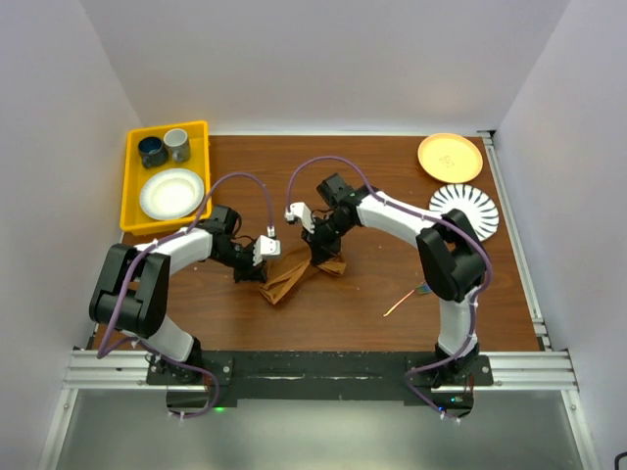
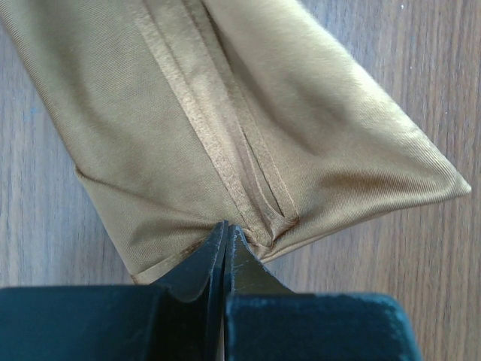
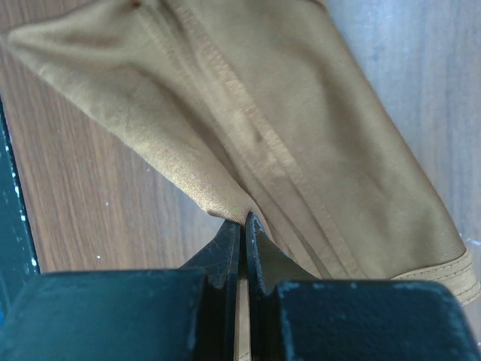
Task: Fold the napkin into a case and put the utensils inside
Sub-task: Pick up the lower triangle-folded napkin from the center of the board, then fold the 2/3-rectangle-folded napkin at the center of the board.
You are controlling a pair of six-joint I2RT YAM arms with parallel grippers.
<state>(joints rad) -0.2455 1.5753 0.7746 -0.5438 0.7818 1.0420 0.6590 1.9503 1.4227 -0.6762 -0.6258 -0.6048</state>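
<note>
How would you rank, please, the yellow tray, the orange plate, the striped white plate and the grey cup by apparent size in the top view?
Largest: yellow tray
Then orange plate and striped white plate, about alike
Smallest: grey cup

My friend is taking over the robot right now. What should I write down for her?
Left pincer: shut, pinching one end of the napkin.
Right pincer: shut, pinching the other end.
Napkin: bunched in loose folds, mid-table.
Utensils: lying on the table, to the right of the napkin, untouched.
Done: folding has started, but there is no neat case yet.
Left: finish the case, then slide the utensils in.
</note>
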